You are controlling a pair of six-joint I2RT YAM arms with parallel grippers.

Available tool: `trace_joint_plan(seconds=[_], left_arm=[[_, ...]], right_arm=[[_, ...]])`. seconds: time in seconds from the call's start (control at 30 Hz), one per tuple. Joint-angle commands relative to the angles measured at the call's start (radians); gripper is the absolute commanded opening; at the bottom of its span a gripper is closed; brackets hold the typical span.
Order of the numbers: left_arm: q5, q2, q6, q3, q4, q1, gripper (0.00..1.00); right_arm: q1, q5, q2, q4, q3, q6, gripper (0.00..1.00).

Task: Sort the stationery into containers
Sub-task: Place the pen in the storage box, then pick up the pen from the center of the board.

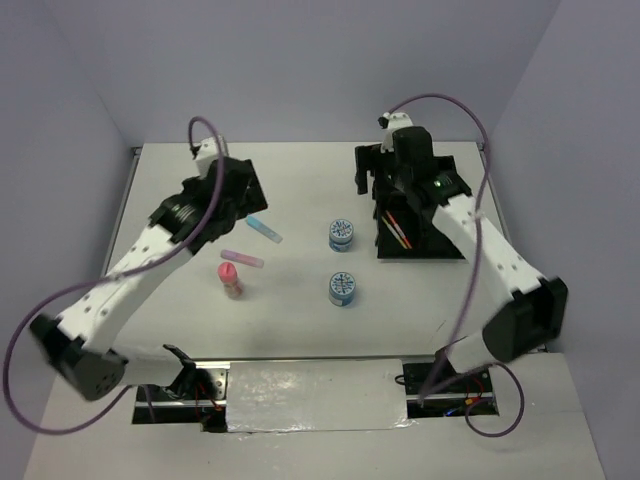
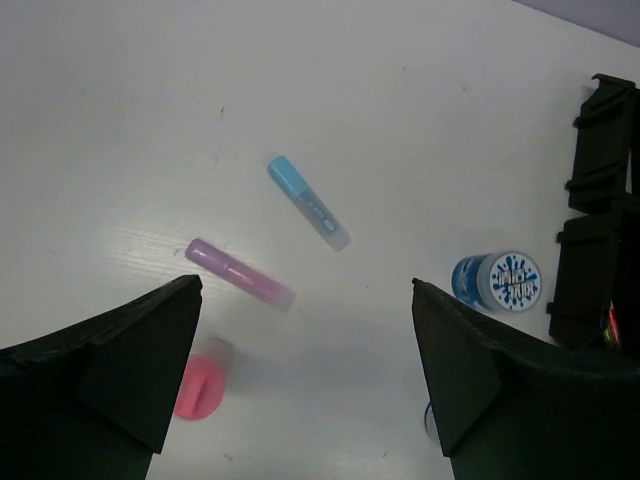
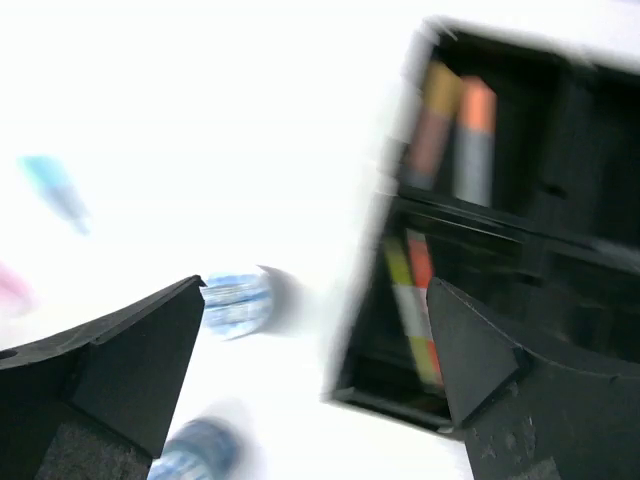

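Left gripper (image 2: pixel 305 288) fingers fill the lower corners of the left wrist view, spread wide apart with nothing between them, hanging over the white table (image 2: pixel 120 110). Below them: purple stick (image 2: pixel 240 274) lying slantwise, blue-capped stick (image 2: pixel 308 203) just above and to its right, the two apart. Pink bottle (image 2: pixel 200 385) upright at lower left, partly hidden behind the left finger. One round blue-white tub (image 2: pixel 497 281) at right of that frame, near the black tray (image 1: pixel 415 250) but not touching it. Second tub (image 1: pixel 343 289) sits lower in the top view, well apart from the first. Right gripper (image 3: pixel 316 288) also stands with fingers apart and holds nothing; its view is motion-blurred. It hangs over the tray's left edge at the right of the top view. Inside the tray, one compartment holds two short sticks (image 3: pixel 475 135), orange-toned and side by side; the compartment below it in the right wrist view holds thin yellow and orange pens (image 3: pixel 415 300) lying together. Other compartments too dark and blurred to read.
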Motion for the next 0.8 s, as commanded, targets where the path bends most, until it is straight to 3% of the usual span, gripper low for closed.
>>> trace_joint_plan(seconds=[0.0,0.17,0.37,0.57,0.77], left_arm=[[-0.045,0.187,-0.182,0.121,-0.106,0.03,0.98],[-0.064,0.376,-0.407,0.201,-0.192,0.082,0.99],[0.06,0.636,-0.44,0.291,-0.134,0.175,0.99],[0.137,0.81,-0.477,0.313,-0.118,0.21,0.94],[0.176,0.858,-0.458,0.276,-0.033,0.238,0.85]], right_arm=[[0.089,0.044,-0.199,0.092,-0.093,0.054,1.0],[0.161,0.076,-0.402,0.098,-0.276,0.104,1.0],[0.224,0.081,-0.684,0.098,-0.437,0.127,1.0],[0.241,0.005,-0.793,0.068,-0.515,0.128,1.0],[0.247,-0.068,-0.8,0.091,-0.578,0.131,1.0]])
